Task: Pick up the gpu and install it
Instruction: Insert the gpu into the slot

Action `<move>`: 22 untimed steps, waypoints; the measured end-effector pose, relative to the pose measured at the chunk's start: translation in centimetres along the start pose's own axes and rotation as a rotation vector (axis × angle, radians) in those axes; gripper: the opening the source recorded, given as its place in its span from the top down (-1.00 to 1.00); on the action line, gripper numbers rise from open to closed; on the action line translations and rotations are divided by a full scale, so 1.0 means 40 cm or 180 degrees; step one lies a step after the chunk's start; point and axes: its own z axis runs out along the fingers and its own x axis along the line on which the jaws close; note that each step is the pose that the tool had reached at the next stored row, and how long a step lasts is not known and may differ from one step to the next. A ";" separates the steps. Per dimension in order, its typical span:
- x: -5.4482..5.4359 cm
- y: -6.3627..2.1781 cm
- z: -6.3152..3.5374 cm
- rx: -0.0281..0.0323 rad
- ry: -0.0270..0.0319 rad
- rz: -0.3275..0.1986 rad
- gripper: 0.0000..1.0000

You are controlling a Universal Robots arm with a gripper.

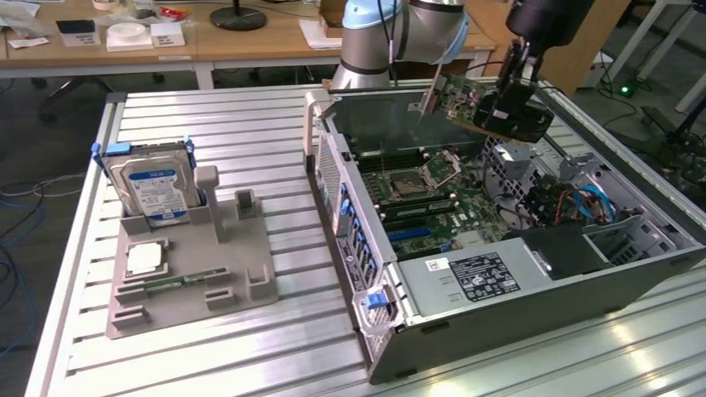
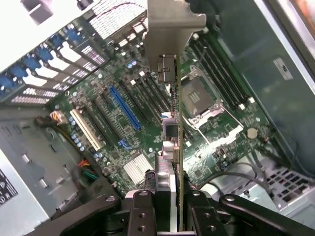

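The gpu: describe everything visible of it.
The gpu is a thin flat circuit card, green with small parts on the face that shows, with a silver-grey metal bracket at one end. The gripper clamps it at the end away from the bracket. It hangs tilted in the air above the motherboard of the open computer case, not yet seated in a slot.

gpu (image 1: pixel 464 98) in claw (image 2: pixel 178 209), over open case (image 1: pixel 530 318) — hard drive (image 1: pixel 155 186) upright, exterior view's left
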 end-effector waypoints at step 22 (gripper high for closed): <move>-0.001 0.000 0.025 -0.0001 -0.0179 -0.0862 0.44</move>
